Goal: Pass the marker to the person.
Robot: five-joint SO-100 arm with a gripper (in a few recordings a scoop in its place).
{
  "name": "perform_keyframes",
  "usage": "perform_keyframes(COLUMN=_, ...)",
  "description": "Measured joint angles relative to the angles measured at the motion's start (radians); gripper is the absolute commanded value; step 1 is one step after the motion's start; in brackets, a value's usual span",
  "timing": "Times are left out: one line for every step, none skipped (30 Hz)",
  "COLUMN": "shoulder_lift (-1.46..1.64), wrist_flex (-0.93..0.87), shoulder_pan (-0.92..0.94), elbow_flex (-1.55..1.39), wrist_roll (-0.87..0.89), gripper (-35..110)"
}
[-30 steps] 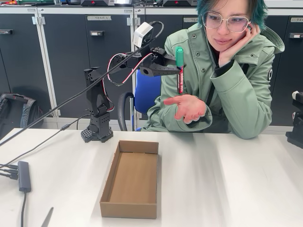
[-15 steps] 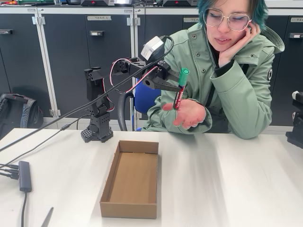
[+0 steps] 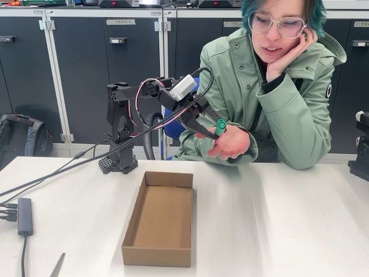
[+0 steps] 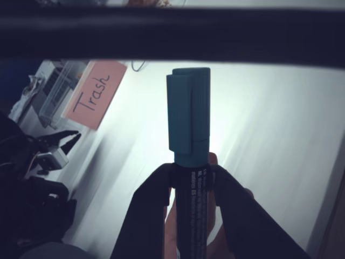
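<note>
In the fixed view my gripper (image 3: 214,132) is shut on the marker (image 3: 219,126), whose green cap points forward and up. The marker rests on or just above the upturned palm (image 3: 232,143) of the person (image 3: 281,86), who sits behind the table with their chin on the other hand. In the wrist view the green cap (image 4: 188,114) stands up from my gripper (image 4: 192,174). Black fingers (image 4: 150,208) clamp the black barrel (image 4: 194,211) from both sides, and the person's fingertips (image 4: 213,158) show just behind it.
An open cardboard box (image 3: 134,218) lies on the white table (image 3: 288,219) in front of the arm's base (image 3: 119,158). A cable hub (image 3: 24,208) and a grey pointed tool (image 3: 57,266) lie at the front left. A pink "Trash" sign (image 4: 94,94) shows in the wrist view.
The arm has swung down and forward, bringing the marker from upright above the person's hand to tilted low at the palm. The person's hand has stayed held out.
</note>
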State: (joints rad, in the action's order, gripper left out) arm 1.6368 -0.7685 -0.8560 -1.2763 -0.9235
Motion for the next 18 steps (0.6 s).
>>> perform_keyframes(shoulder_lift=0.0, wrist_flex=-0.006, shoulder_pan=0.003, elbow_flex=0.0, wrist_roll=0.008, gripper=-5)
perform_keyframes(shoulder_lift=0.0, wrist_flex=-0.009, shoulder_pan=0.008, elbow_flex=-0.005, wrist_roll=0.014, gripper=-5)
perform_keyframes(shoulder_lift=0.0, wrist_flex=-0.015, shoulder_pan=0.009, elbow_flex=-0.009, wrist_roll=0.02, gripper=-5)
perform_keyframes(shoulder_lift=0.0, wrist_flex=-0.018, shoulder_pan=0.009, elbow_flex=-0.014, wrist_roll=0.023, gripper=-5)
perform_keyframes(shoulder_lift=0.0, wrist_flex=-0.02, shoulder_pan=0.011, elbow_flex=-0.023, wrist_roll=0.028, gripper=-5)
perform_keyframes(shoulder_lift=0.0, wrist_flex=-0.02, shoulder_pan=0.012, elbow_flex=-0.025, wrist_roll=0.031, gripper=-5)
perform_keyframes(shoulder_lift=0.0, wrist_flex=-0.02, shoulder_pan=0.015, elbow_flex=-0.025, wrist_roll=0.031, gripper=-5)
perform_keyframes(shoulder_lift=0.0, wrist_flex=-0.02, shoulder_pan=0.015, elbow_flex=-0.028, wrist_roll=0.031, gripper=-5)
perform_keyframes(shoulder_lift=0.0, wrist_flex=-0.02, shoulder_pan=0.015, elbow_flex=-0.028, wrist_roll=0.035, gripper=-5)
perform_keyframes(shoulder_lift=0.0, wrist_flex=-0.02, shoulder_pan=0.015, elbow_flex=-0.029, wrist_roll=0.037, gripper=-5)
perform_keyframes(shoulder_lift=0.0, wrist_flex=-0.02, shoulder_pan=0.015, elbow_flex=-0.029, wrist_roll=0.037, gripper=-5)
perform_keyframes(shoulder_lift=0.0, wrist_flex=-0.02, shoulder_pan=0.015, elbow_flex=-0.031, wrist_roll=0.037, gripper=-4)
perform_keyframes(shoulder_lift=0.0, wrist_flex=-0.02, shoulder_pan=0.015, elbow_flex=-0.031, wrist_roll=0.037, gripper=-2)
perform_keyframes(shoulder_lift=0.0, wrist_flex=-0.02, shoulder_pan=0.015, elbow_flex=-0.031, wrist_roll=0.037, gripper=1)
perform_keyframes(shoulder_lift=0.0, wrist_flex=-0.02, shoulder_pan=0.015, elbow_flex=-0.031, wrist_roll=0.037, gripper=5)
perform_keyframes(shoulder_lift=0.0, wrist_flex=-0.02, shoulder_pan=0.015, elbow_flex=-0.031, wrist_roll=0.037, gripper=8)
perform_keyframes(shoulder_lift=0.0, wrist_flex=-0.02, shoulder_pan=0.015, elbow_flex=-0.031, wrist_roll=0.032, gripper=11)
perform_keyframes(shoulder_lift=0.0, wrist_flex=-0.02, shoulder_pan=0.015, elbow_flex=-0.031, wrist_roll=0.028, gripper=14)
